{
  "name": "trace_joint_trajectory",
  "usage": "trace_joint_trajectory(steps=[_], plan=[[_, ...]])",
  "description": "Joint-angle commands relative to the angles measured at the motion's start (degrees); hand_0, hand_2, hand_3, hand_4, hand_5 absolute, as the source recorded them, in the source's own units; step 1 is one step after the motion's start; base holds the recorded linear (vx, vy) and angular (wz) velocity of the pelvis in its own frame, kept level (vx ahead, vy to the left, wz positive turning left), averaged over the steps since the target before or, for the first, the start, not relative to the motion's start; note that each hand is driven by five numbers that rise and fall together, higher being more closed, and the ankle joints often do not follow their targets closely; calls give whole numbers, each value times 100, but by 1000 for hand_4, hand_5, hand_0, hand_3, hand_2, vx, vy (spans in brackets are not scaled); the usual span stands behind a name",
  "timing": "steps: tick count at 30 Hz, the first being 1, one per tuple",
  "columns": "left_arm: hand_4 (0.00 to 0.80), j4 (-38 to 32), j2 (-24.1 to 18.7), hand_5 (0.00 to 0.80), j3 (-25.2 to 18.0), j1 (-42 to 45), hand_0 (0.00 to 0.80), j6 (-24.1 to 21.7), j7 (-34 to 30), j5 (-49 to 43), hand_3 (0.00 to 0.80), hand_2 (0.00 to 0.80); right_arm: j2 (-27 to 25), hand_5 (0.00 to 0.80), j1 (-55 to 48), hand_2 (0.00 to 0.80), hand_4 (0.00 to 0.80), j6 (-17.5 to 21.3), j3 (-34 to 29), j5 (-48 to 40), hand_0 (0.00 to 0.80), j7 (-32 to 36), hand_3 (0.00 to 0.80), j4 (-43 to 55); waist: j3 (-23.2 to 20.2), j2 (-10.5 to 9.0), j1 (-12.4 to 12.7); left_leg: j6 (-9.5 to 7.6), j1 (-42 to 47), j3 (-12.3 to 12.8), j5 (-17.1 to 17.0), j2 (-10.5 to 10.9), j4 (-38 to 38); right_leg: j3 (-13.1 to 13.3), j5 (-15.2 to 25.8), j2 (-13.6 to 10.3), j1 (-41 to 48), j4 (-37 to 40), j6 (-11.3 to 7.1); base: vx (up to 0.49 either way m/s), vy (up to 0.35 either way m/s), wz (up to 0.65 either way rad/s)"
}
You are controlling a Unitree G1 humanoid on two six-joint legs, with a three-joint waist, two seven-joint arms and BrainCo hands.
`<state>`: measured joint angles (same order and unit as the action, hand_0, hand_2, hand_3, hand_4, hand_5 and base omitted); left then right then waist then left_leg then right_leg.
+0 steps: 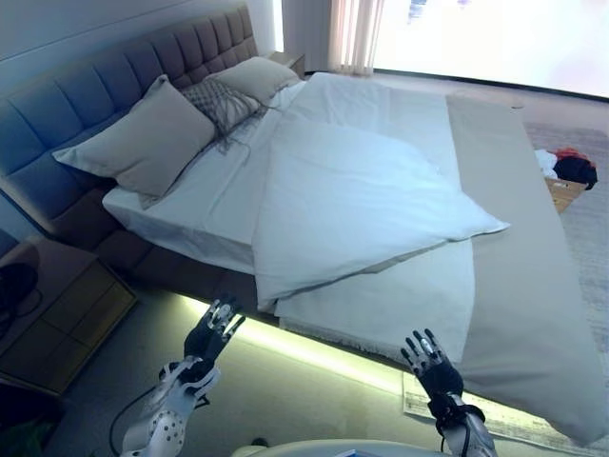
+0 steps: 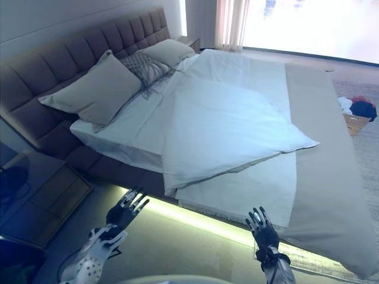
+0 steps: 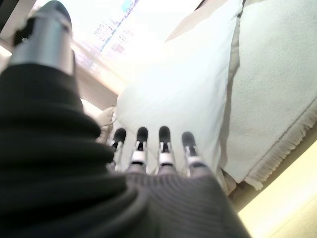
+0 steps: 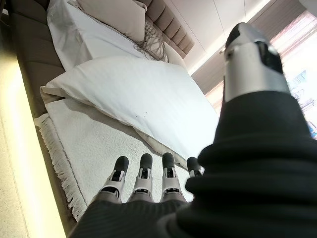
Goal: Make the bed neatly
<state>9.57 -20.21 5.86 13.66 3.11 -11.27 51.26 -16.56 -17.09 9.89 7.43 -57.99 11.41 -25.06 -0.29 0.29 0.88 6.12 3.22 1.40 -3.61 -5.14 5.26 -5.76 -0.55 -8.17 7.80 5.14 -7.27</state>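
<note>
The bed [image 1: 162,262] has a padded headboard [image 1: 114,76] at the left. A white duvet [image 1: 352,195] lies folded back across the middle, its corner pointing right. Under it a fringed white blanket [image 1: 400,305] hangs at the near edge, and a beige cover [image 1: 519,276] runs along the foot side. Two beige pillows [image 1: 147,138] and a patterned cushion [image 1: 221,103] lean at the headboard. My left hand [image 1: 211,333] is open, raised before the bed's near edge, touching nothing. My right hand [image 1: 430,365] is open, just short of the blanket's fringe.
A wooden nightstand [image 1: 57,314] stands at the lower left beside the bed. A basket with clothes [image 1: 568,176] sits on the floor at the far right. A lit strip [image 1: 314,347] runs under the bed's near edge. Curtains [image 1: 357,33] hang at the bright window behind.
</note>
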Motion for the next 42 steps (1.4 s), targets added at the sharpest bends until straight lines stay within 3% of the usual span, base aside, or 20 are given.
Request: trace_joint_trajectory(steps=[1, 24, 30, 32, 34, 38, 42], plan=[[0, -213, -93, 0, -181, -268, 0, -100, -208, -212, 0, 0, 42, 0, 200, 0, 0, 206, -82, -10, 0, 3, 0, 417, 61, -123, 110, -99, 29, 112, 351, -45, -302, -257, 517, -139, -479, -103, -204, 0, 0, 0], [0, -270, -154, 0, -199, -179, 0, -150, -266, -322, 0, 0, 20, 0, 60, 0, 0, 129, -164, -20, 0, 56, 0, 461, 96, -146, 31, -113, 115, 187, 470, -52, -427, -197, 512, -134, -454, -133, -200, 5, -7, 0], [0, -310, -182, 0, -269, 101, 0, -144, -342, -194, 0, 0, -107, 0, -162, 0, 0, -288, -252, -72, 0, 169, 0, 553, 94, -213, -32, -32, 12, 166, 391, -257, -551, 8, 494, 128, -551, -134, -43, 47, -90, -2], [0, -321, -148, 0, -246, 138, 0, -164, -374, -112, 0, 0, -169, 0, -169, 0, 0, -413, -252, -80, 0, 262, 0, 540, 169, -240, -22, 15, -202, 12, 366, -296, -961, 102, 456, 228, -622, -221, 36, 18, -84, -2], [0, -312, -119, 0, -205, 154, 0, -224, -314, -42, 0, 0, -315, 0, -131, 0, 0, -428, -145, 5, 0, 250, 0, 536, 345, -264, 46, 16, -491, -206, 275, -203, -1308, 161, 482, 295, -681, -269, 113, -2, -34, -2], [0, -311, -52, 0, -227, 205, 0, -211, -373, 141, 0, 0, -490, 0, -75, 0, 0, -478, -128, 29, 0, 134, 0, 601, 451, -242, 70, -96, -658, -285, 359, 118, -1337, 194, 569, 191, -785, -231, 100, 51, 130, -4], [0, -425, -100, 0, -92, 218, 0, -231, -457, 165, 0, 0, -446, 0, -170, 0, 0, -301, -213, -95, 0, 244, 0, 687, 503, -148, -24, -143, -697, -112, 351, 232, -942, 90, 520, 1, -1056, -448, -15, 21, 257, -2]])
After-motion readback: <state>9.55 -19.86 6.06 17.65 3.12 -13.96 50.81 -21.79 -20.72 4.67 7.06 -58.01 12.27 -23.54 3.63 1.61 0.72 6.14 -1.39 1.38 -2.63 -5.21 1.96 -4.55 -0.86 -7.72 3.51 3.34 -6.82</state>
